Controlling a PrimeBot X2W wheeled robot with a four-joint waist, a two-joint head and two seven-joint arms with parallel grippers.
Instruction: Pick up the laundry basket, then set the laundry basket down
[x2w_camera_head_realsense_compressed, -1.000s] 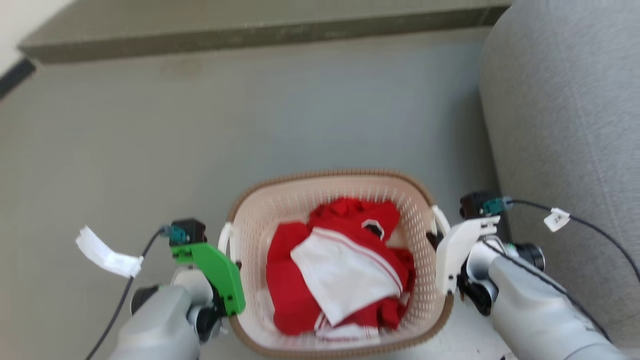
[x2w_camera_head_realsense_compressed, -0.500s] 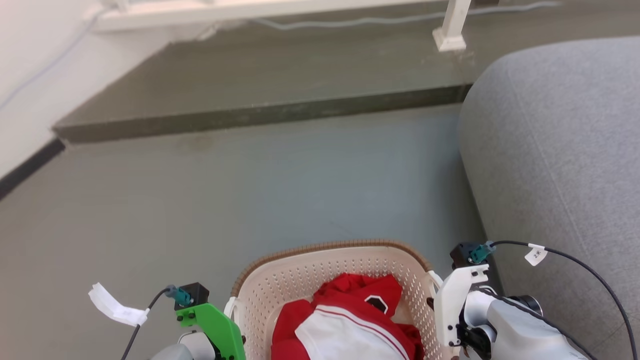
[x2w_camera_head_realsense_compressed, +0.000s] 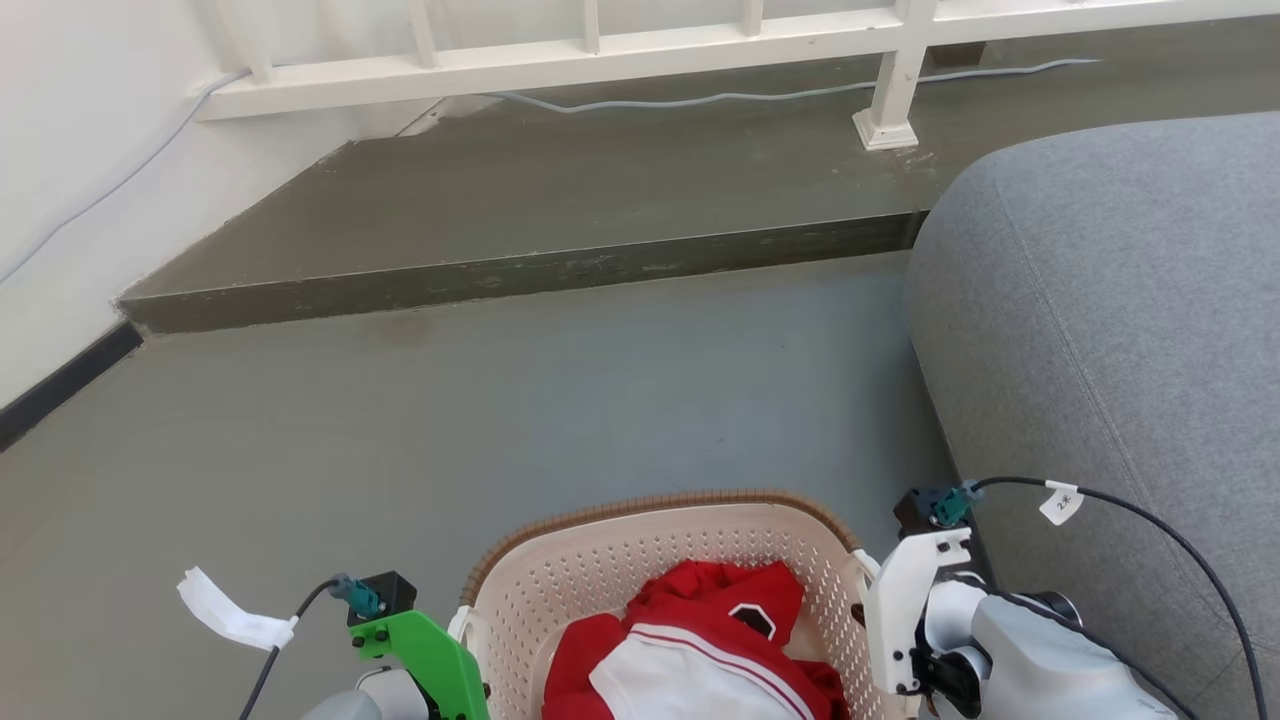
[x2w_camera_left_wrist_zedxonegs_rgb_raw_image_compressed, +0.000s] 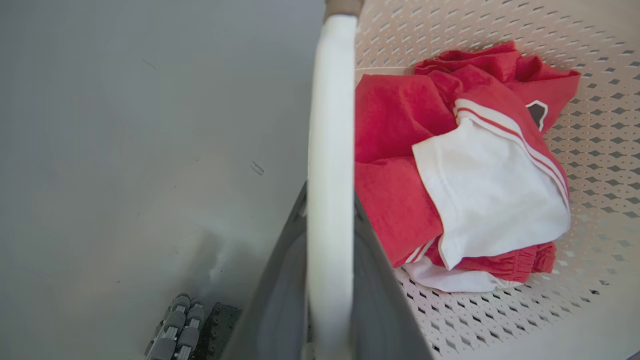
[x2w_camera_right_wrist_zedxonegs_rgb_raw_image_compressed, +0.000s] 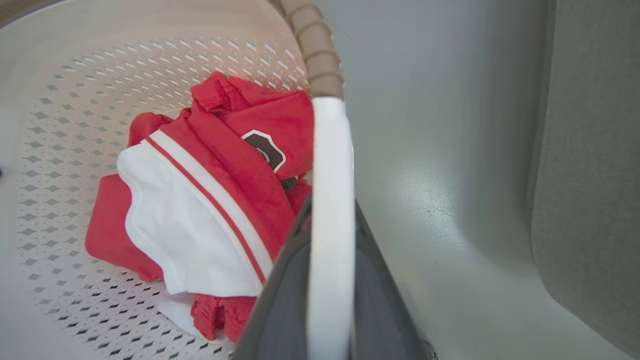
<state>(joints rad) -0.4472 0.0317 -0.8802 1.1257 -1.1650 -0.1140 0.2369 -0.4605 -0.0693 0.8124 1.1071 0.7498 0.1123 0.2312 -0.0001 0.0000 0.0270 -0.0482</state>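
I'm gripping the laundry basket (x2w_camera_head_realsense_compressed: 660, 497) w/ both claws: L claw (x2w_camera_left_wrist_zedxonegs_rgb_raw_image_compressed: 330, 210) pinching shut on the left handle (x2w_camera_left_wrist_zedxonegs_rgb_raw_image_compressed: 332, 100), R claw (x2w_camera_right_wrist_zedxonegs_rgb_raw_image_compressed: 331, 210) on the right handle (x2w_camera_right_wrist_zedxonegs_rgb_raw_image_compressed: 330, 140), so it's hanging level and the clothes (x2w_camera_head_realsense_compressed: 700, 640) aren't tipping. Basket's between my arms, prob. off the floor (x2w_camera_head_realsense_compressed: 500, 420), near the sofa (x2w_camera_head_realsense_compressed: 1120, 300).

The basket (x2w_camera_head_realsense_compressed: 620, 570) is near, in the middle, with clothes (x2w_camera_head_realsense_compressed: 700, 650) heaped in it. The left gripper (x2w_camera_left_wrist_zedxonegs_rgb_raw_image_compressed: 330, 200) is at its left handle (x2w_camera_left_wrist_zedxonegs_rgb_raw_image_compressed: 330, 100) and the right gripper (x2w_camera_right_wrist_zedxonegs_rgb_raw_image_compressed: 330, 205) at its right handle (x2w_camera_right_wrist_zedxonegs_rgb_raw_image_compressed: 330, 150), fingers either side of each. A sofa (x2w_camera_head_realsense_compressed: 1120, 330) stands right of the basket. Beyond, the floor (x2w_camera_head_realsense_compressed: 500, 400) reaches a step (x2w_camera_head_realsense_compressed: 560, 200), with a cable (x2w_camera_head_realsense_compressed: 700, 98) on it and a railing (x2w_camera_head_realsense_compressed: 600, 55) along its far edge. A wall (x2w_camera_head_realsense_compressed: 70, 150) lies left.
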